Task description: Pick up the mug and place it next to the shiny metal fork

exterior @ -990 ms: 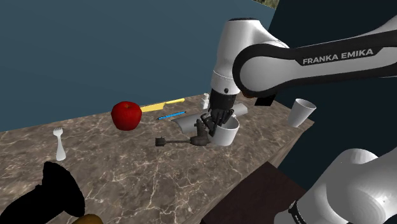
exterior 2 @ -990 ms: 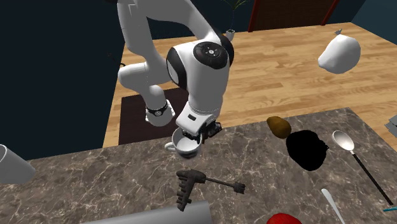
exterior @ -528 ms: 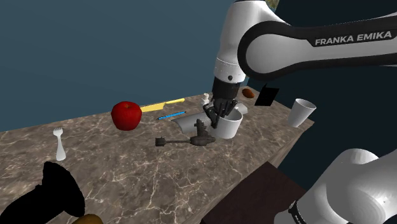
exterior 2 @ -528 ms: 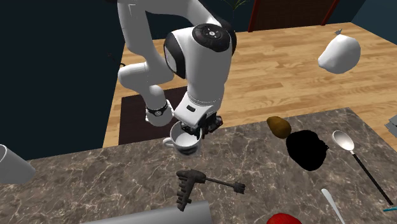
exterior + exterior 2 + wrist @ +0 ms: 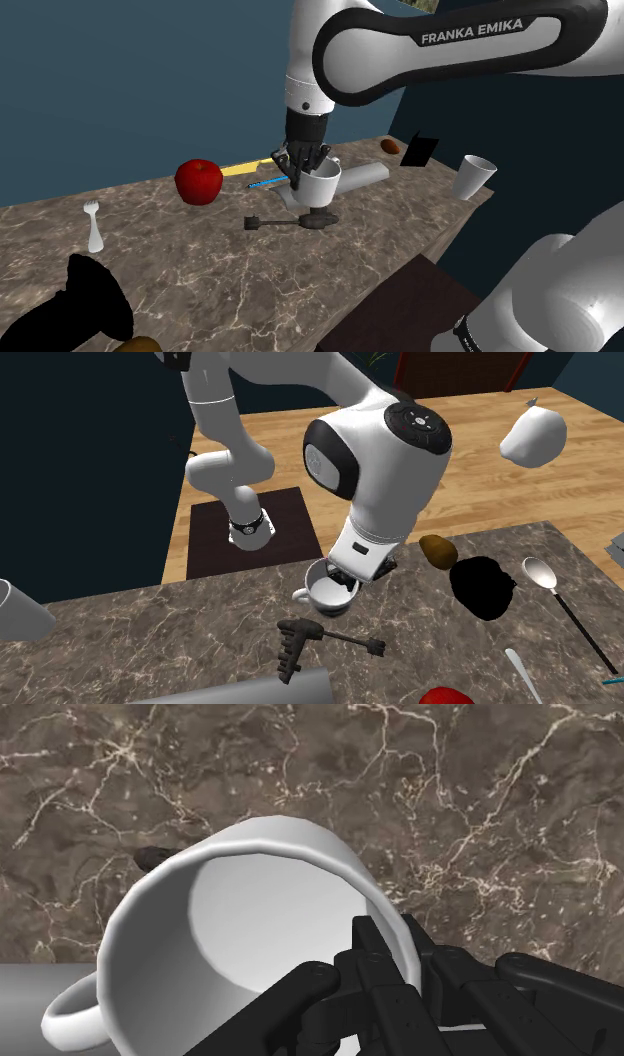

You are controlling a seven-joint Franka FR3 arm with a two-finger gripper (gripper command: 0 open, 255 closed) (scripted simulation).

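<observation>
Fingers (image 5: 388, 996) clasp mug (image 5: 232, 919) rim, clear above counter (image 5: 482, 796).

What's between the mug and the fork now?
In the shoulder view, mostly bare marble counter; the red apple sits just beside that line, a dark tool near the mug.

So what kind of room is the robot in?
Most likely a kitchen in a house: a marbled counter carries a mug, a fork, a spoon and a red apple, and there is a wooden floor beyond it.
</observation>
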